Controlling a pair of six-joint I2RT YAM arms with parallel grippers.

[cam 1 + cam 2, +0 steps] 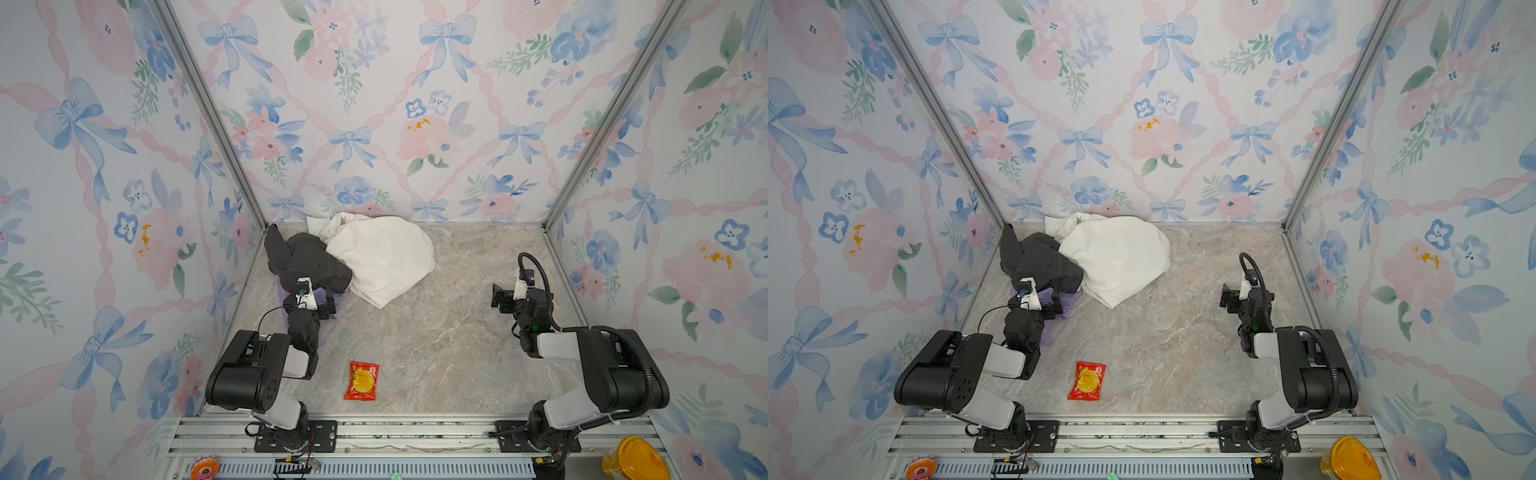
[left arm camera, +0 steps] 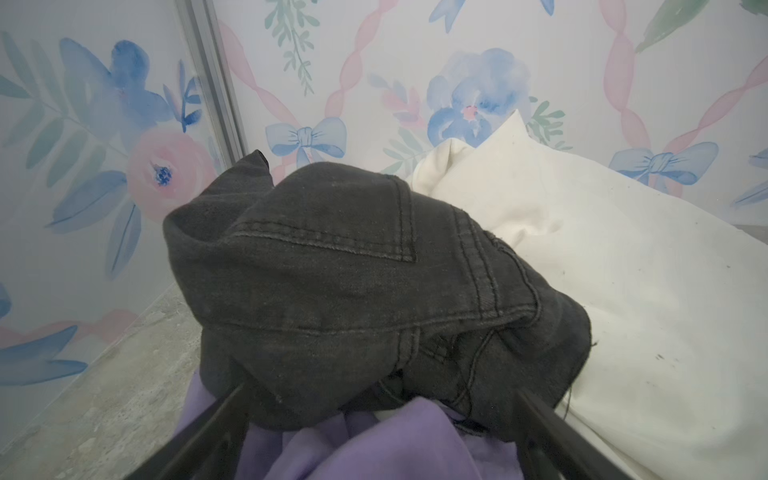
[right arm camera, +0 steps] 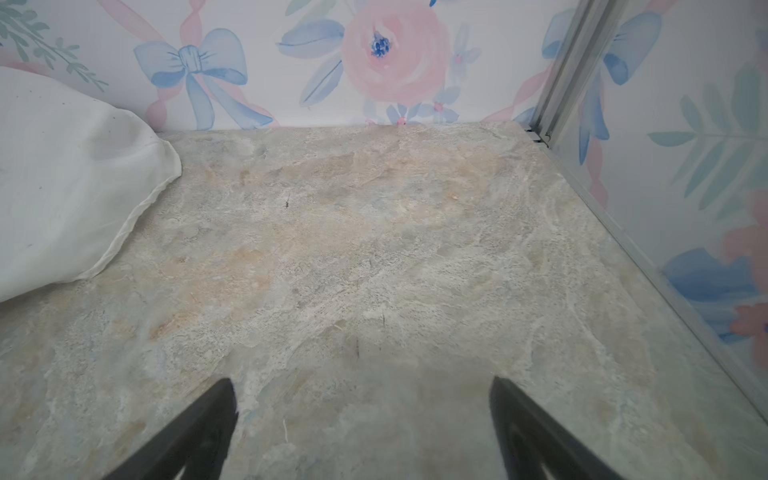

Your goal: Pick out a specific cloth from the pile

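We've got open table right of the pile; the pile's far and left edges are tight against the walls. Left gripper is spread wide over the lavender cloth at the pile's near edge, nothing clamped. The dark garment overlaps it, with the cream cloth on the pile's right. Right gripper is wide open and empty, well right of the pile. A red packet lies well apart, toward the arm bases.
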